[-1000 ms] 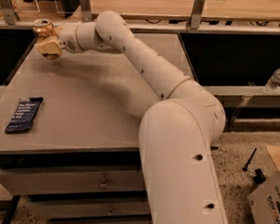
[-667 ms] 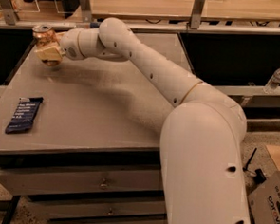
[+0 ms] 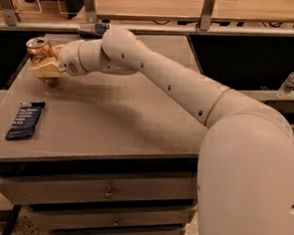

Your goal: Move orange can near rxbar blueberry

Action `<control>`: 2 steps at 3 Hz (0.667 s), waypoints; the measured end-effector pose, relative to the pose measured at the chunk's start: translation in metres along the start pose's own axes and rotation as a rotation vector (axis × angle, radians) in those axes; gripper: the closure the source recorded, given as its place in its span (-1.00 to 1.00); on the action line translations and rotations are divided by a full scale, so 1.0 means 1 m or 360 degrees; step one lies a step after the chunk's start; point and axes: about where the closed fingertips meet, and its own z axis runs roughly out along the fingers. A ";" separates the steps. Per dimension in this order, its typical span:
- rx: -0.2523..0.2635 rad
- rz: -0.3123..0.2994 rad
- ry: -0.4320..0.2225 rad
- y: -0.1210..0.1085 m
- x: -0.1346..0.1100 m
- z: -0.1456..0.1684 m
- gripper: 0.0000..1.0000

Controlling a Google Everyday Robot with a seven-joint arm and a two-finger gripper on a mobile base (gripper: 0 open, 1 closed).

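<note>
Down and toward the front is where the gripper (image 3: 44, 66) has come since a second ago, and it brought the orange can (image 3: 37, 49) along. The can was up by the far edge of the table (image 3: 117, 117) then. Now it sits lower in the view and closer to the bar. The big white arm (image 3: 164, 75) has swung over to the right too.

Far left, near the front edge, the rxbar blueberry (image 3: 25, 120) lies flat on the table. It has not moved. It is dark blue with little white words.

Up and a bit right of the bar is the orange can. It stands up straight with its silver top showing. The gripper's tan fingers are around the lower part of the can. A small shadow sits right under them, so I think the can is just off the table, but I can't be sure. The can and bar are nearer now, but there is bare table between them. I think the can has to come a bit more toward the bar, then go down beside it.

The table top is gray and flat. Drawers (image 3: 107, 192) sit under it. Behind the table is a long wooden bench (image 3: 159, 5) with metal posts. Far right, a water bottle (image 3: 289, 83) stands on a ledge.
</note>
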 end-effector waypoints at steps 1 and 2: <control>-0.0049 -0.0061 0.0045 0.027 0.003 -0.009 -0.04; -0.0080 -0.0087 0.0058 0.047 0.012 -0.016 -0.39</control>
